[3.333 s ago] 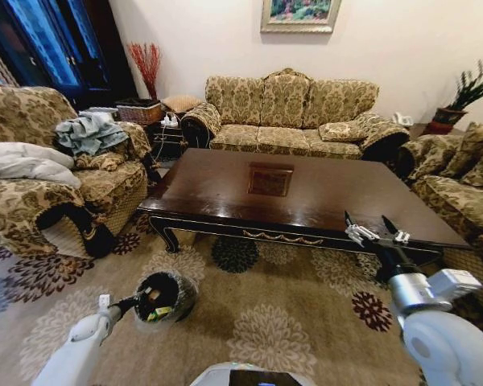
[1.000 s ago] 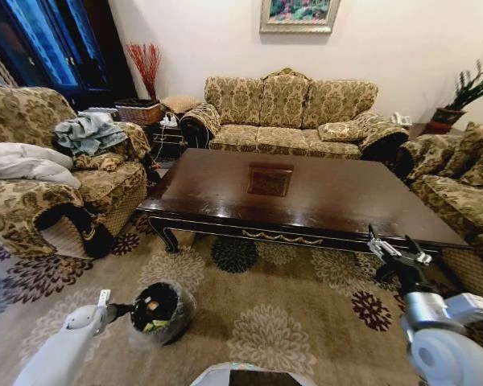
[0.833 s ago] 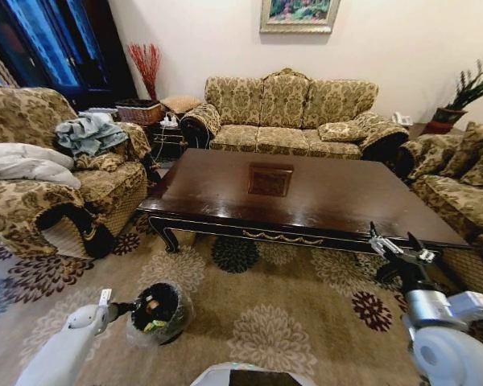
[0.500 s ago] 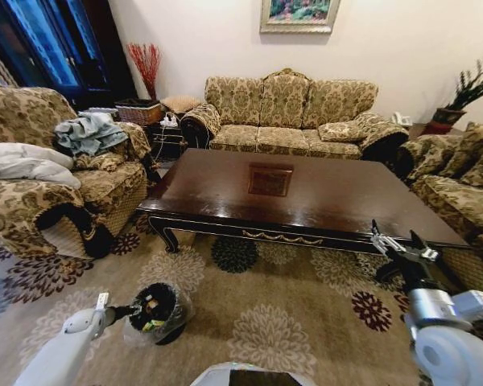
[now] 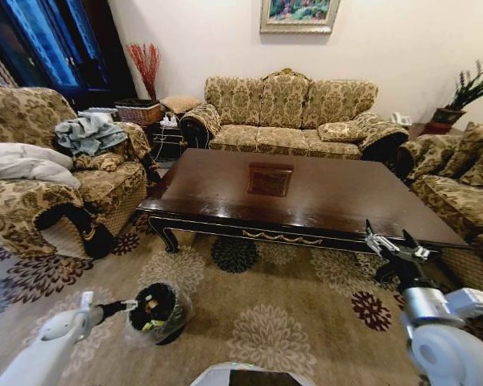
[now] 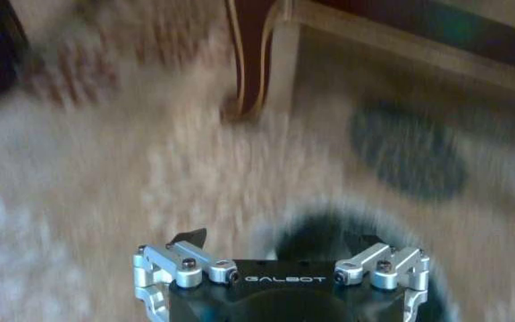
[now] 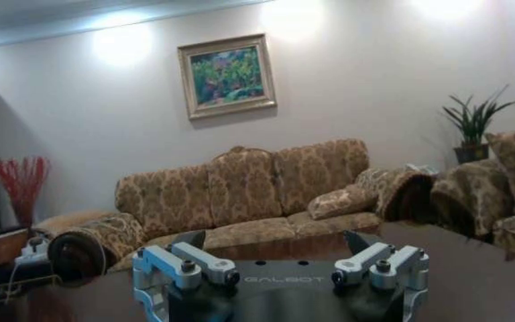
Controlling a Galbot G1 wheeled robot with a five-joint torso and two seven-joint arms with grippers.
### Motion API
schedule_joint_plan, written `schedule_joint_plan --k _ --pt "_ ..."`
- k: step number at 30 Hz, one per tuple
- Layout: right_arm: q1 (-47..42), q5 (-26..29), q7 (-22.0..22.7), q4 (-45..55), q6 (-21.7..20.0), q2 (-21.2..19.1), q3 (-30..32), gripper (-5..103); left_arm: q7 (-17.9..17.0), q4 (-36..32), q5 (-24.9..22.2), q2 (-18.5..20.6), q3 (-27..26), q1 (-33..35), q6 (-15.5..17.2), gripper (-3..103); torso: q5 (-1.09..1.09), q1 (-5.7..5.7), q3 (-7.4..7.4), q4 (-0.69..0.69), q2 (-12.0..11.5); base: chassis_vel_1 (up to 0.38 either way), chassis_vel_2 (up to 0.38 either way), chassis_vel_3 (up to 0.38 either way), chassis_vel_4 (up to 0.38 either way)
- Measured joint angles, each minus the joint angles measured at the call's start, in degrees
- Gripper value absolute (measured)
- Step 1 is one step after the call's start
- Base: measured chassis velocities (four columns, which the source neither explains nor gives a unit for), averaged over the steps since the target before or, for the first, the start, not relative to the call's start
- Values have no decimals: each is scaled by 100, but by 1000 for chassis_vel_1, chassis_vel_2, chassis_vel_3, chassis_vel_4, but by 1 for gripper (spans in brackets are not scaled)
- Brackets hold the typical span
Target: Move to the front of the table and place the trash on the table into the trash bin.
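The table [image 5: 225, 193] stands ahead, its glossy dark top reflecting light; its carved leg [image 6: 255, 67] shows in the left wrist view. The trash bin [image 5: 177, 299], black with a grey bag, sits on the carpet at lower left. Inside it lie bits of trash [image 5: 153, 315], one reddish and one green-yellow. My left gripper [image 5: 127, 305] hovers open beside the bin's rim, and the left wrist view has it [image 6: 277, 238] above the dark bin [image 6: 329, 231]. My right gripper [image 5: 388, 234] is open with nothing in it, just off the table's front right edge, seen also [image 7: 273, 240] over the tabletop [image 7: 481, 275].
A patterned sofa [image 5: 294, 112] stands behind the table, with armchairs at the left [image 5: 32, 193] and right [image 5: 467, 193]. A wicker basket [image 5: 141, 111] and a red twig vase sit at the back left. Floral carpet [image 5: 282, 322] lies between me and the table.
The left arm has risen and its gripper has opened, still beside the bin's rim. The right gripper has moved right and lower, off the table's front edge. The bin sits slightly nearer.
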Motion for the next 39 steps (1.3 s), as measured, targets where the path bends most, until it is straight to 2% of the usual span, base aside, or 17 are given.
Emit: schedule_joint_plan --k 1,4,5,8,9,10,13,14,17,20,22,23,24,26,30,34,39 --pt "0 0 0 0 0 0 0 100 0 0 0 0 0 0 0 100 0 0 0 0 0 0 0 0 0" --pt "154 72 141 120 -176 -314 -107 100 -133 -1033 -232 -350 -982 303 -76 100 -4 0 0 -1 0 0 0 0 0" --pt "154 72 141 120 -176 -314 -107 100 -133 -1033 -232 -350 -982 303 -76 100 -4 0 0 -1 0 0 0 0 0" --pt "313 121 205 257 -361 -659 -134 100 -386 -2057 -672 -891 -1968 529 -306 100 1 0 0 0 0 0 0 0 0" --pt "344 129 163 280 -447 -781 -119 100 -455 -2412 -742 -1133 -2278 612 -574 100 -2 0 0 1 0 0 0 0 0" --pt "344 129 163 280 -447 -781 -119 100 -455 -2412 -742 -1133 -2278 612 -574 100 -2 0 0 1 0 0 0 0 0" --pt "335 30 -94 303 -631 -992 -121 100 -528 -3231 -689 -1740 -2947 933 -1505 100 -3 0 0 1 0 0 0 0 0" --pt "335 30 -94 303 -631 -992 -121 100 -528 -3231 -689 -1740 -2947 933 -1505 100 -3 0 0 1 0 0 0 0 0" --pt "202 -495 -425 349 -653 -932 -415 100 -629 -4014 -736 -2232 -3361 1366 -1968 100 -1 0 0 0 0 0 0 0 0" --pt "158 -909 -584 404 -643 -782 -752 100 -864 -4515 -953 -2613 -3425 1678 -2169 100 -1 0 0 0 0 0 0 0 0" --pt "145 -1215 -656 441 -630 -582 -1108 100 -1296 -5009 -1045 -3096 -3277 1894 -2309 100 1 0 0 0 0 0 0 0 0" --pt "118 -1326 -708 455 -635 -479 -1215 100 -1479 -5269 -994 -3393 -3138 1940 -2344 100 -3 0 0 4 0 0 0 0 0" --pt "118 -1326 -708 455 -635 -479 -1215 100 -1479 -5269 -994 -3393 -3138 1940 -2344 100 -3 0 0 4 0 0 0 0 0" --pt "-27 -1501 -891 509 -657 -314 -1274 100 -1582 -5744 -616 -4045 -2852 1915 -2361 100 -4 0 0 1 0 0 0 0 0" --pt "-211 -1572 -999 578 -716 -295 -1237 100 -1348 -6248 -59 -4264 -2490 1771 -2312 100 0 0 0 -4 0 0 0 0 0" --pt "-214 -1617 -999 599 -740 -308 -1233 100 -1210 -6372 32 -4261 -2407 1747 -2248 100 -1 0 0 -3 0 0 0 0 0" --pt "-108 -1769 -1005 670 -773 -172 -1323 100 -751 -6217 99 -4232 -2593 1739 -2354 100 -2 1 1 1 0 26 -34 -47 34"
